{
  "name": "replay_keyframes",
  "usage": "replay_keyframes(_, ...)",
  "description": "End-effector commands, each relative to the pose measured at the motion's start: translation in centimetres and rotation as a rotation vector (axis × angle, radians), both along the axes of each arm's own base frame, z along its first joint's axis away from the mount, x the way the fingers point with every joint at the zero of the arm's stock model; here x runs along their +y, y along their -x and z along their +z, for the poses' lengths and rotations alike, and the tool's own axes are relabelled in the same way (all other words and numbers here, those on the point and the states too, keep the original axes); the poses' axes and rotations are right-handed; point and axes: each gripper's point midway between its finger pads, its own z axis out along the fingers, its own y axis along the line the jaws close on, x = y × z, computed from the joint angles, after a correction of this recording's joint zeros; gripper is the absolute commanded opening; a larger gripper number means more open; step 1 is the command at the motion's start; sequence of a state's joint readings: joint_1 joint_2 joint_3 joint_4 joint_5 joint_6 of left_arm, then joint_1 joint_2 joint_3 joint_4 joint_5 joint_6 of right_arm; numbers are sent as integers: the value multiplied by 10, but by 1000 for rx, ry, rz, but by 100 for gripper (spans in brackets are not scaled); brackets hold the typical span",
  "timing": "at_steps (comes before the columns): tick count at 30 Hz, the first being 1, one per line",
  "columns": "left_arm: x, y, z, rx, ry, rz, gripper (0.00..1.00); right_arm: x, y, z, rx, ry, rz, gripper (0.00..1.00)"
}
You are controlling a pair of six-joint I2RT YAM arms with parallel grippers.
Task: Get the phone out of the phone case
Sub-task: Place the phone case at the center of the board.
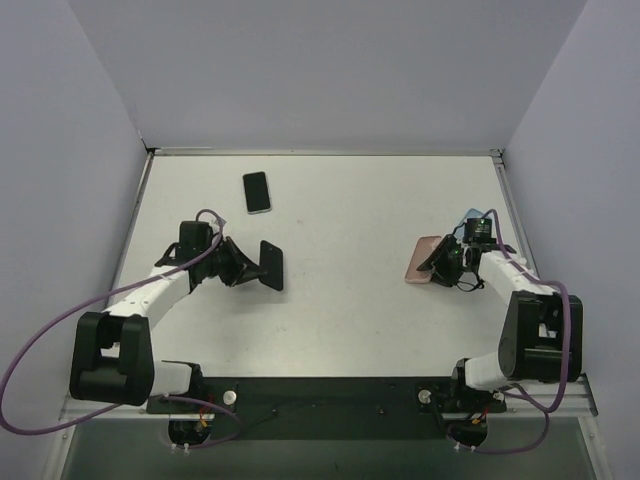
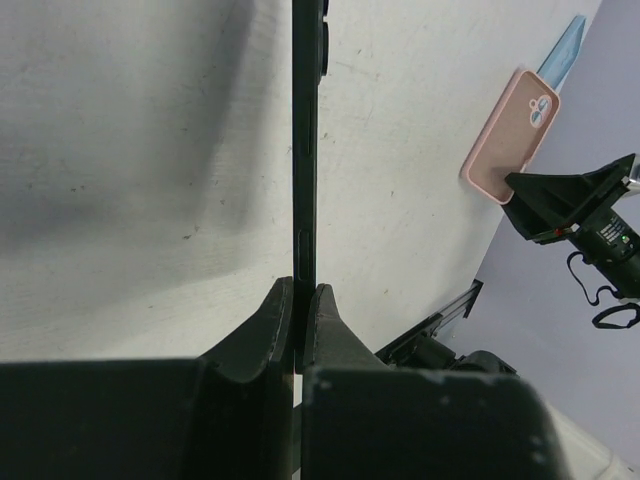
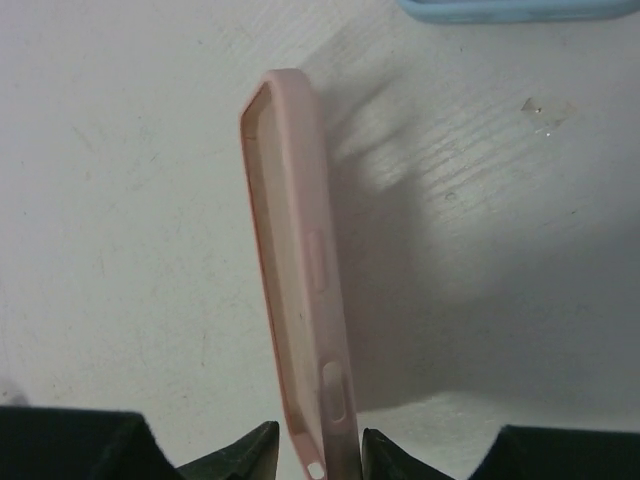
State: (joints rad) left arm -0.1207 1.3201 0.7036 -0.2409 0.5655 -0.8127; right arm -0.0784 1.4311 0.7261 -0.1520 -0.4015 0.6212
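My left gripper (image 1: 255,265) is shut on a thin black phone (image 2: 304,150), which shows edge-on in the left wrist view and as a dark slab (image 1: 271,265) left of centre from above. The pink phone case (image 3: 295,270) stands on its long edge, and its hollow inside faces left with nothing in it. Its near end lies between the fingers of my right gripper (image 3: 320,445). Those fingers stand a little apart, with a gap on the left side of the case. From above, the case (image 1: 424,260) sits at the right by my right gripper (image 1: 447,262).
A second black phone (image 1: 256,192) lies flat at the back left of the white table (image 1: 350,220). A light blue case (image 3: 510,8) lies just beyond the pink one, also in the left wrist view (image 2: 562,50). Grey walls close in three sides.
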Motion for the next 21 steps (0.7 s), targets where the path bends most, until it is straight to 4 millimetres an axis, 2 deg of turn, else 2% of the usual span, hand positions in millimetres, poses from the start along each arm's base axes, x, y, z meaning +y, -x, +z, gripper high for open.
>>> replay_keyframes(1,-9,-12,11,-96,62,-30,0,-13,11,4,17,56,-33,46)
replay_keyframes(7,-4,-10,-9,-50,24,-15,0,-36,16,16,22,213,-82,67)
replay_keyframes(9,-2,-5,-14,-19,3,-14,0,-41,13,26,-4,267,-86,68)
replay_keyframes(10,2,-9,-14,-25,-33,-7,10,-41,13,32,-17,287,-80,69)
replay_keyframes(12,6,-2,-16,8,-76,-7,21,-37,9,41,-45,340,-57,69)
replay_keyframes(13,12,-4,-17,-2,-117,6,32,-35,8,45,-54,353,-49,69)
replay_keyframes(14,14,-1,-16,12,-136,9,55,-27,4,52,-75,362,-20,70)
replay_keyframes(17,21,0,-7,-3,-175,22,87,-20,0,58,-91,393,-5,70)
replay_keyframes(20,30,2,-3,3,-227,44,92,-8,-5,63,-110,393,25,70)
replay_keyframes(21,32,-2,8,-30,-241,52,92,-2,-7,66,-121,393,41,70)
